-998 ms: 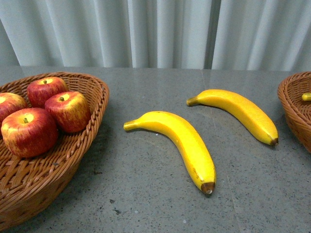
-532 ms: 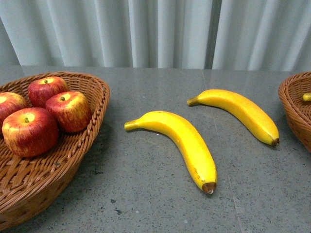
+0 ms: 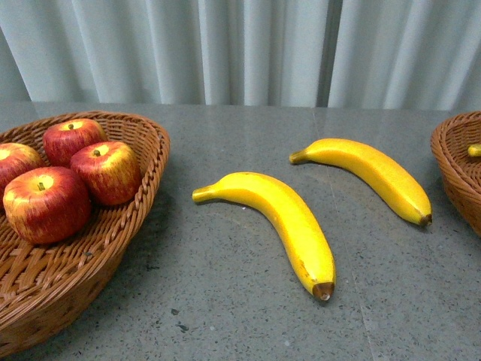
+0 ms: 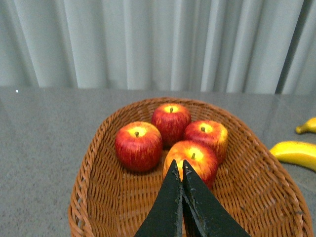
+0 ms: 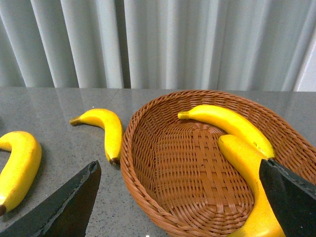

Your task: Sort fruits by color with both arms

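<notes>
Change: nothing in the front view has shifted over the last half second.
Worktop: grey, fills the lower frame.
Left basket: lower left, holds four apples.
Right basket: right edge of the front view, holds two bananas.
Near banana: centre, on the worktop.
Far banana: right of centre, apart from the near one.
Left gripper: jaws closed, empty.
Right gripper: jaws spread wide, empty.

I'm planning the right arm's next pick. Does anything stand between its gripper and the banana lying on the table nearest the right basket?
Nothing loose. The open right gripper sits over the basket; only its rim and bare table separate it from that banana.
</notes>
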Robot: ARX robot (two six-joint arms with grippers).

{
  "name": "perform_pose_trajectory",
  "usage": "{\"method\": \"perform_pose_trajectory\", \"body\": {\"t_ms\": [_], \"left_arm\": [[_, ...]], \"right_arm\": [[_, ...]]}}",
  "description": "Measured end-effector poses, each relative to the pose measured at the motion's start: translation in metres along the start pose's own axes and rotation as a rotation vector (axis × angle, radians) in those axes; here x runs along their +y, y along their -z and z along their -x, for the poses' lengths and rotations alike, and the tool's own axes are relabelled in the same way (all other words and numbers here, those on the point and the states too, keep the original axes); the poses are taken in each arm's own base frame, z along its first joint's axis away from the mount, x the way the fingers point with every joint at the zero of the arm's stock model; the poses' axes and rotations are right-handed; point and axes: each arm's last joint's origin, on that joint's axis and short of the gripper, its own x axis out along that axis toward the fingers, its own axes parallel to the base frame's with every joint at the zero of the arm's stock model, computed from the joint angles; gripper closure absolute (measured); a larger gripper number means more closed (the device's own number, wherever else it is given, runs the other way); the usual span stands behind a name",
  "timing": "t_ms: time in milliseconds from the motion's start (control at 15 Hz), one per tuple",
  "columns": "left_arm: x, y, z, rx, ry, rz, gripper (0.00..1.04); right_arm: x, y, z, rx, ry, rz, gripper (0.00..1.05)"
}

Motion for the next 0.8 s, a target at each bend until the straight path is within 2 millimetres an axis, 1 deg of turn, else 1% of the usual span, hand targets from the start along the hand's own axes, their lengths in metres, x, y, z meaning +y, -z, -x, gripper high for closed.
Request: {"method": "perform_pose_trajectory", "body": {"t_ms": [67, 466, 532, 599, 798], "left_arm": [[0.0, 0.005, 0.002, 0.016, 0.0, 0.0, 1.03], [0.0, 0.005, 0.009, 0.014, 0.0, 0.0, 1.03], [0.0, 0.01, 0.015, 0.062, 0.003, 0.0, 1.03], [0.0, 0.005, 0.018, -0.002, 0.002, 0.0, 1.03], [0.0, 0.007, 0.018, 0.016, 0.0, 0.0, 1.03]], "right_arm": [[0.0, 0.0, 0.0, 0.0, 0.0, 0.0, 0.07], [0.0, 0.0, 0.0, 0.0, 0.0, 0.0, 0.07], [0.0, 0.0, 0.0, 0.0, 0.0, 0.0, 0.07], [0.0, 0.0, 0.0, 0.0, 0.0, 0.0, 0.07], [0.0, 0.0, 0.0, 0.0, 0.0, 0.0, 0.07]]}}
